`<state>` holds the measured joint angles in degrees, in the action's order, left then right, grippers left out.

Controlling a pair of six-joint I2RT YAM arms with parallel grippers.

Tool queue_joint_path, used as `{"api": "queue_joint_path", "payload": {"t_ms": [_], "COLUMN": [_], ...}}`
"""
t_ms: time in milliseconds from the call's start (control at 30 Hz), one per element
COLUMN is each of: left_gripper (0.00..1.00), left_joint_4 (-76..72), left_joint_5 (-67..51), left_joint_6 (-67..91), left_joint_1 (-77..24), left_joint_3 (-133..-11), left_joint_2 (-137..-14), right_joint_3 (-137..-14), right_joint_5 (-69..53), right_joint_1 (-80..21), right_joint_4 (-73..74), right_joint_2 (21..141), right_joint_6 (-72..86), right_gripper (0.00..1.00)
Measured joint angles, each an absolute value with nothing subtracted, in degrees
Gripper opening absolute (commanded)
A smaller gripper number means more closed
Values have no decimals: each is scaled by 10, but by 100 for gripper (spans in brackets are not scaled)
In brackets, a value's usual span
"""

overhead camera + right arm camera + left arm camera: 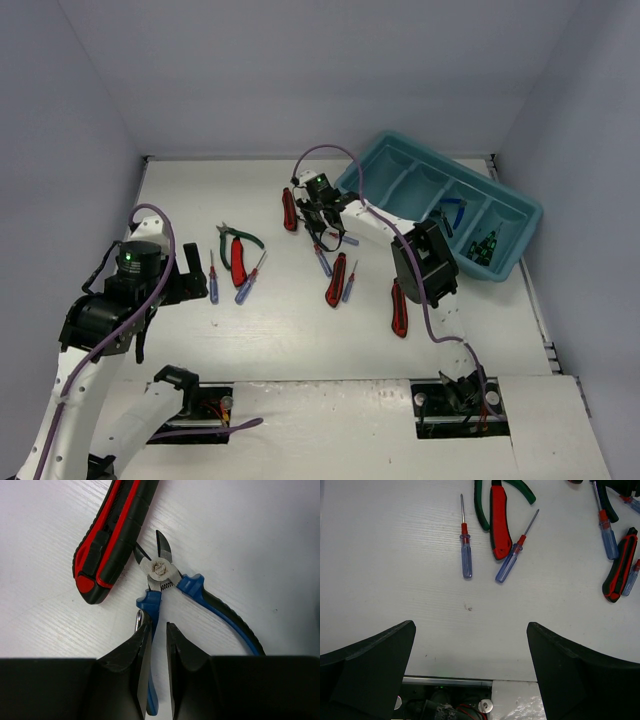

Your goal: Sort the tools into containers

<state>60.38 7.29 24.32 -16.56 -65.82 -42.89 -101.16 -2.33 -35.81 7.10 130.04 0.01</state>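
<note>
In the right wrist view, blue-handled pliers (165, 572) lie on the white table, jaws pointing away, beside a red-and-black utility knife (112, 535). My right gripper (159, 626) is shut on the pliers' left handle, and a screwdriver tip (138, 617) shows beside its left finger. From above, this gripper (322, 215) is near the teal tray (520, 215), just left of it. My left gripper (471, 625) hangs wide open over bare table, short of two blue screwdrivers (465, 550), a red knife (500, 525) and green pliers (480, 505).
More red knives (336, 280) (399, 308) and blue screwdrivers (349, 283) lie mid-table. The tray's compartments hold blue pliers (452, 215) and green-handled screwdrivers (484, 245). Grey walls close off the table's left, back and right.
</note>
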Motion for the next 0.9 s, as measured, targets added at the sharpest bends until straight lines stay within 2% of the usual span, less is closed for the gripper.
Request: {"api": "queue_joint_path", "payload": {"t_ms": [767,900], "left_gripper": [92,92], "left_joint_4": [604,604], "left_joint_5": [73,73], "left_joint_6": [243,243], "left_joint_1": [-166,-166], "left_joint_3": [-658,-658], "left_joint_2": [-427,-425], "right_joint_3": [-998,-998], "right_joint_5": [-26,-26], "right_joint_1": [-353,-341], "right_joint_4": [89,98], "right_joint_2": [1284,1277], "right_joint_6": [13,-13], "right_gripper": [24,29]}}
